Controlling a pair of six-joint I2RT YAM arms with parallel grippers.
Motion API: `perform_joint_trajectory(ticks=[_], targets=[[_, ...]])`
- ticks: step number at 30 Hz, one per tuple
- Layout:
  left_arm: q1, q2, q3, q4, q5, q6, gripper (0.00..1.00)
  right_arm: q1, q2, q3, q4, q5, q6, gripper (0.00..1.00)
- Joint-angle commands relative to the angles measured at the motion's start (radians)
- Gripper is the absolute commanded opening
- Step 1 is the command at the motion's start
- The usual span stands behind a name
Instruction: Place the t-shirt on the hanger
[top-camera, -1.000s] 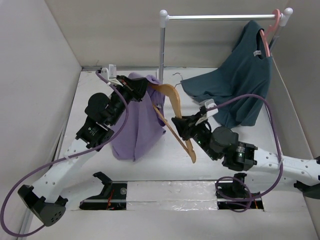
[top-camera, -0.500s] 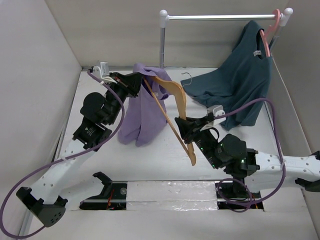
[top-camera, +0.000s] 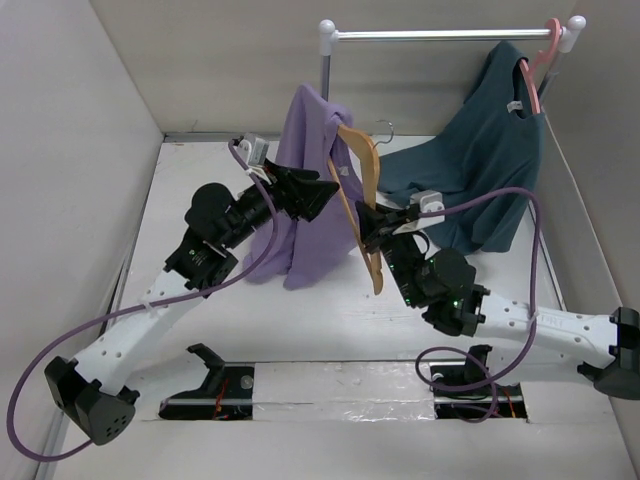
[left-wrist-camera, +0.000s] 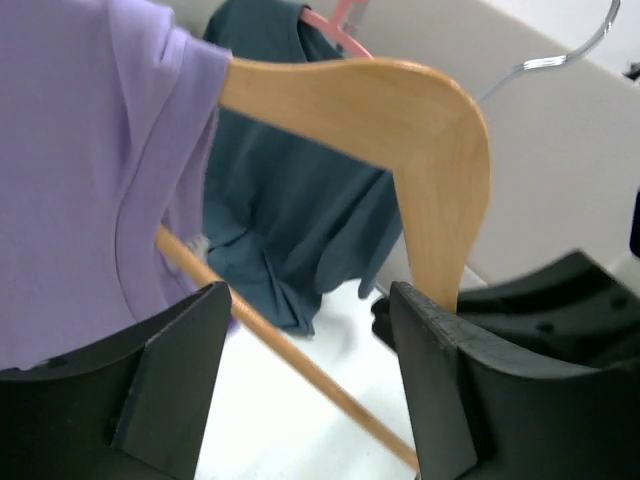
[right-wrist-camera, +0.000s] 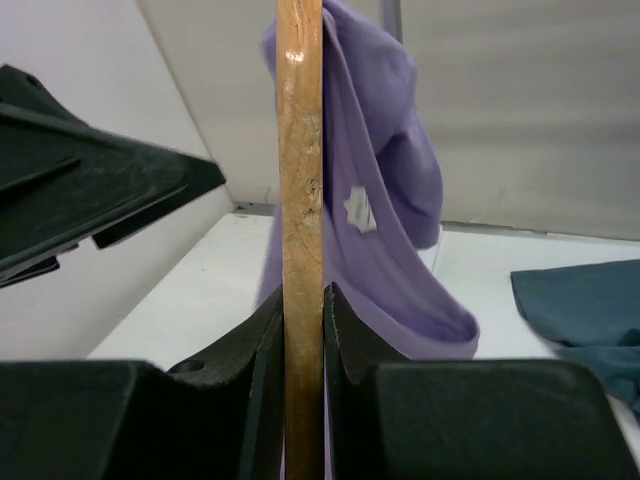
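The lavender t-shirt (top-camera: 298, 200) (left-wrist-camera: 80, 180) (right-wrist-camera: 390, 190) hangs from one arm of the tan wooden hanger (top-camera: 360, 170) (left-wrist-camera: 400, 110) (right-wrist-camera: 302, 180), which is held up off the table and nearly upright. My right gripper (top-camera: 372, 226) (right-wrist-camera: 303, 330) is shut on the hanger's lower arm. My left gripper (top-camera: 318, 190) (left-wrist-camera: 310, 385) stands open just beside the shirt's collar. The hanger's thin lower bar (left-wrist-camera: 290, 360) runs across the gap beyond its fingers (left-wrist-camera: 170, 390) without being pinched. The metal hook (top-camera: 383, 128) (left-wrist-camera: 560, 50) points up and back.
A dark teal t-shirt (top-camera: 480, 150) (left-wrist-camera: 280, 230) hangs on a pink hanger (top-camera: 545, 55) from the metal rail (top-camera: 440, 34) at the back right and trails onto the table. The rail's post (top-camera: 325, 90) stands right behind the lavender shirt. Walls enclose the left, back and right.
My left gripper has opened and let go of the t-shirt. My right arm has lifted the hanger and shirt higher and to the right, and the hanger now stands more upright.
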Motion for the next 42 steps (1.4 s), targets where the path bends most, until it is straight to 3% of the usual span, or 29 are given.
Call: perform_joint_trajectory(ticks=[1, 5, 6, 8, 10, 13, 18, 25, 26, 28, 29, 30, 31, 42], targets=[[0.000, -0.051, 0.049, -0.029, 0.053, 0.122, 0.62, -0.019, -0.088, 0.008, 0.218, -0.075, 0.035, 0.00], [0.000, -0.146, -0.050, 0.086, -0.197, 0.098, 0.66, -0.085, -0.179, -0.011, 0.104, -0.170, 0.138, 0.00], [0.000, -0.157, -0.079, 0.116, -0.325, 0.089, 0.67, -0.096, -0.200, -0.011, 0.042, -0.208, 0.173, 0.00], [0.011, -0.137, -0.083, 0.124, -0.404, 0.086, 0.67, -0.117, -0.265, -0.011, -0.008, -0.249, 0.201, 0.00], [0.078, -0.051, -0.052, 0.124, -0.356, 0.083, 0.64, -0.151, -0.302, -0.004, -0.084, -0.322, 0.231, 0.00], [0.165, 0.091, 0.034, 0.115, -0.140, 0.078, 0.63, -0.174, -0.374, -0.010, -0.157, -0.371, 0.265, 0.00], [0.166, 0.210, 0.110, 0.209, 0.074, 0.139, 0.66, -0.219, -0.441, -0.026, -0.200, -0.422, 0.285, 0.00], [0.130, 0.273, 0.172, 0.235, 0.140, 0.192, 0.61, -0.240, -0.448, -0.023, -0.219, -0.463, 0.285, 0.00], [0.130, 0.276, 0.171, 0.241, 0.143, 0.187, 0.58, -0.240, -0.447, -0.020, -0.226, -0.464, 0.284, 0.00], [0.130, 0.284, 0.181, 0.245, 0.151, 0.186, 0.41, -0.240, -0.447, -0.024, -0.223, -0.462, 0.290, 0.00], [0.130, 0.285, 0.184, 0.247, 0.152, 0.183, 0.30, -0.240, -0.443, -0.027, -0.213, -0.463, 0.293, 0.00], [0.130, 0.285, 0.184, 0.253, 0.158, 0.176, 0.09, -0.249, -0.440, -0.029, -0.209, -0.462, 0.287, 0.00], [0.130, 0.282, 0.181, 0.256, 0.163, 0.169, 0.00, -0.249, -0.437, -0.029, -0.207, -0.457, 0.288, 0.00], [0.121, 0.060, -0.124, 0.406, 0.339, -0.046, 0.00, -0.258, -0.288, -0.072, 0.107, -0.464, 0.256, 0.00]])
